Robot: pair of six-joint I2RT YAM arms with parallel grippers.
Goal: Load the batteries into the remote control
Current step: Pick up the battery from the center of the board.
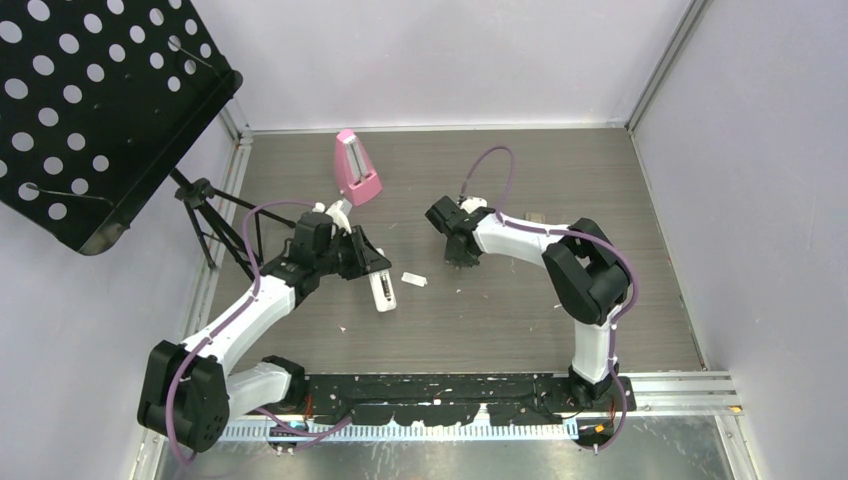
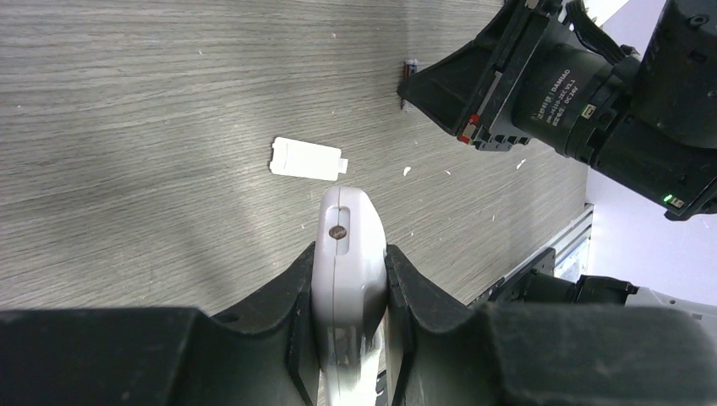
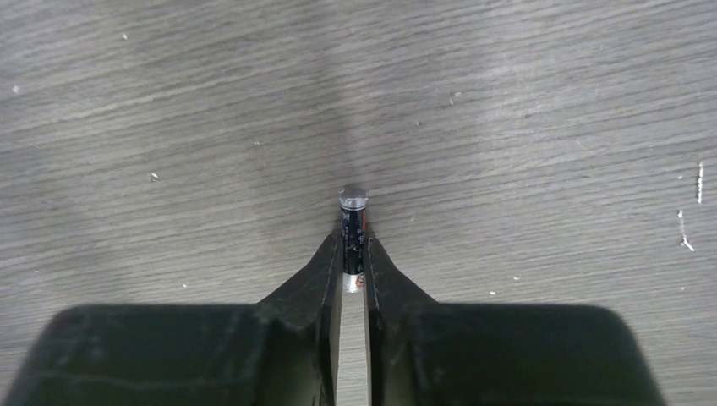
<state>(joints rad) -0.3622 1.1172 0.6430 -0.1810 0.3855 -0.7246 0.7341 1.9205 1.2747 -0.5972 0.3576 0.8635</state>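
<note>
My left gripper is clamped on the remote control. Its fingers press against both long sides, and the white body sticks out past the fingertips above the wooden table. My right gripper is closed on one dark battery, pinched between the fingertips with its capped end poking out forward. I cannot tell whether the battery touches the table. From above, that battery sits to the right of the remote, near it but apart. The loose white battery cover lies flat between the remote and the held battery, just beside the remote. A pink metronome stands beyond the remote, well apart from it.
</note>
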